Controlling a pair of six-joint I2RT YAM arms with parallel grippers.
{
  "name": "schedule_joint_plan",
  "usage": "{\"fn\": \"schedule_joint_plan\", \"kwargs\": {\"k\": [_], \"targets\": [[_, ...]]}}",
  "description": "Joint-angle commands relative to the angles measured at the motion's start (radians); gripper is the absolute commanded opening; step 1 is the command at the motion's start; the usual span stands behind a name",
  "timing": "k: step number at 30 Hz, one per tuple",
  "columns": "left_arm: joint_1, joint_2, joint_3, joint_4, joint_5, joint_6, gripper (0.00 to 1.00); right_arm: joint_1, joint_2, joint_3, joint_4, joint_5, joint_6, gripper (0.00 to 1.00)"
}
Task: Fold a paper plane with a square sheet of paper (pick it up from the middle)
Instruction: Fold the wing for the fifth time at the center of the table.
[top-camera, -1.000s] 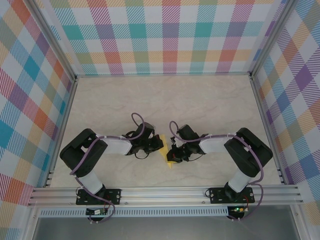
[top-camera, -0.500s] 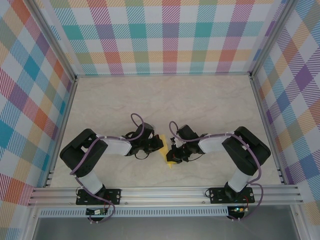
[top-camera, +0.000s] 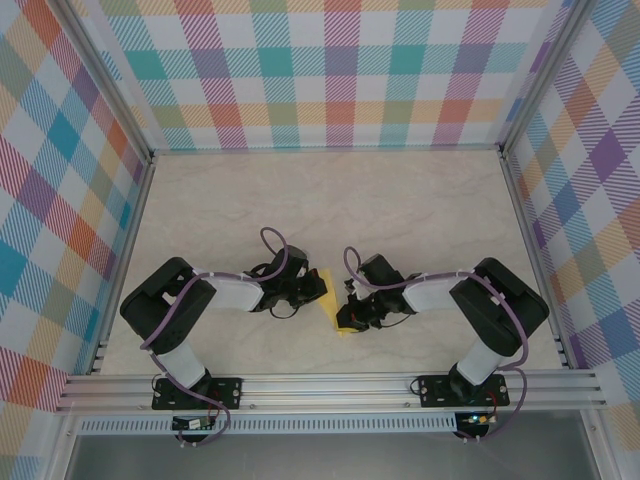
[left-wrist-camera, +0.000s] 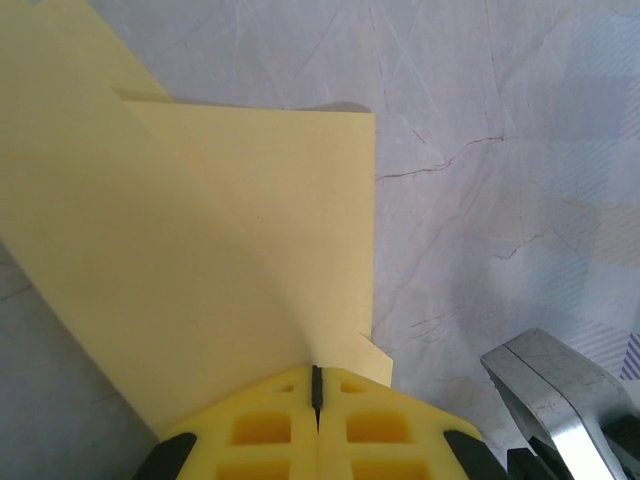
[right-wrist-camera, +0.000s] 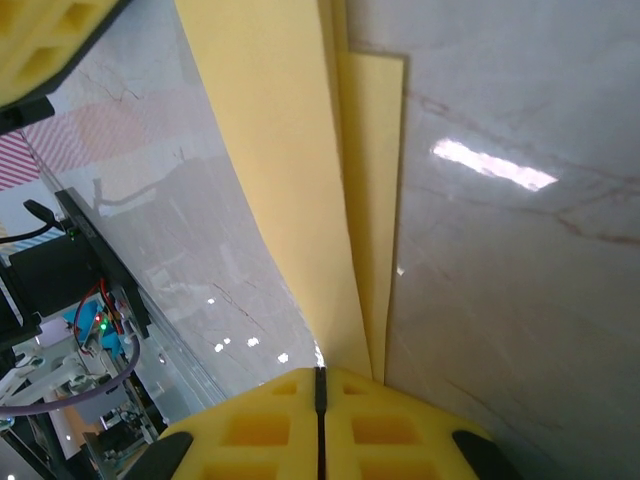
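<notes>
The folded bright-yellow sheet of paper is held between the two arms near the middle front of the table. My left gripper is shut on its upper left edge; in the left wrist view the layered paper runs out from between the closed yellow fingertips. My right gripper is shut on the paper's right side; in the right wrist view a long folded strip with stacked layers rises from the closed pads. The sheet is narrow and creased, close to the table.
The pale marbled tabletop lies open behind the arms. Checked walls close in the left, back and right. An aluminium rail runs along the front edge. The right gripper's metal finger appears in the left wrist view.
The right gripper has shifted slightly right and toward the front with the paper, so more yellow shows between the two grippers. The left arm has hardly moved.
</notes>
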Motion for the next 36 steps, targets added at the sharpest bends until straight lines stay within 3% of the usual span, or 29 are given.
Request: {"fn": "schedule_joint_plan", "kwargs": {"k": [1, 25, 30, 36], "targets": [[-0.006, 0.059, -0.031, -0.071, -0.08, -0.005, 0.0, 0.006, -0.017, -0.032, -0.064, -0.032, -0.031, 0.07], [-0.006, 0.059, -0.037, -0.059, -0.087, -0.025, 0.0, 0.044, -0.044, -0.041, -0.255, -0.002, -0.145, 0.1], [-0.006, 0.053, -0.042, -0.055, -0.085, -0.024, 0.0, 0.049, -0.112, -0.004, -0.351, 0.054, -0.163, 0.09], [-0.006, 0.037, -0.048, -0.058, -0.08, -0.019, 0.0, 0.047, -0.275, 0.057, -0.317, 0.162, -0.071, 0.11]]}}
